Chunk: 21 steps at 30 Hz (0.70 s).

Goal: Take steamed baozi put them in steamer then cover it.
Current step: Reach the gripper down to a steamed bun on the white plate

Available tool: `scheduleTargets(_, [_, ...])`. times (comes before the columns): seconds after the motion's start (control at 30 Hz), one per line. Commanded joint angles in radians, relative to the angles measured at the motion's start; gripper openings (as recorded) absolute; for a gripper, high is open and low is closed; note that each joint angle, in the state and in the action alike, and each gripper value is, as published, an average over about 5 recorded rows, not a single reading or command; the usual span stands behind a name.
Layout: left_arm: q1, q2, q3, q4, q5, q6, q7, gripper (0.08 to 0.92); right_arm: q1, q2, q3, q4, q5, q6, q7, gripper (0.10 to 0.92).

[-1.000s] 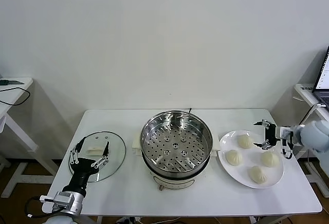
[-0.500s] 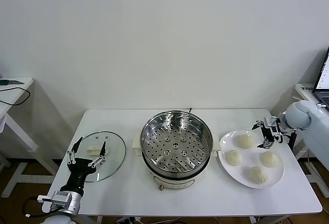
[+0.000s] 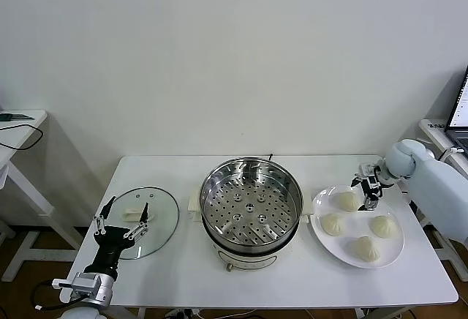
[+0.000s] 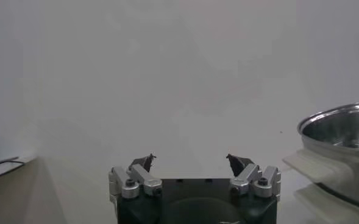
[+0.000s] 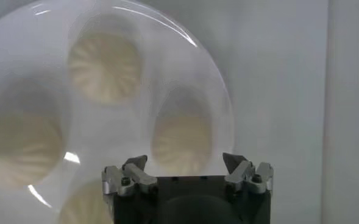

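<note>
On the white table (image 3: 307,279), centre, stands the steamer (image 3: 251,209): shiny steel pot, perforated tray bare inside, cream base beneath, uncovered. To its right, a white plate (image 3: 325,243) carries the four steamed baozi (image 3: 348,200), all on the plate and none in the pot. The head view shows them as a loose diamond: one at the far side, one nearest the steamer, one toward the table's right edge, one at the near side. Right gripper (image 3: 367,189) hangs over the plate's far rim, just beside the farthest bun, its fingers spread wide and holding nothing. Right wrist view looks straight down on the plate (image 5: 222,91); one bun (image 5: 181,143) sits between the spread fingertips but below them, whether touched cannot be told. Left of the steamer, the cover (image 3: 162,216) lies flat on the table, glass with metal rim, cream handle up. Left gripper (image 3: 121,219) is poised above the cover's near-left part, fingers likewise spread, nothing held; it is not in contact with the glass. Left wrist view shows its open fingertips (image 4: 145,162) against the wall, the steamer (image 4: 341,128) off to one side.
</note>
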Motion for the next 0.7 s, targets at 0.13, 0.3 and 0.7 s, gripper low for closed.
scheduleTargets(0.13, [0.000, 0.000, -0.002, 0.001, 0.002, -0.001, 0.000, 0.823, 0.002, 0.051, 0.012, -0.065, -0.039, 0.004, -0.008, 0.823])
scheduleTargets(0.3, [0.000, 0.000, -0.003, 0.000, 0.002, -0.002, 0.000, 0.823, -0.006, 0.053, 0.021, -0.061, -0.049, 0.006, -0.003, 0.823])
scheduleTargets(0.7, [0.003, -0.001, -0.009, 0.001, 0.003, -0.005, 0.000, 0.823, -0.007, 0.064, 0.024, -0.065, -0.064, 0.014, -0.001, 0.731])
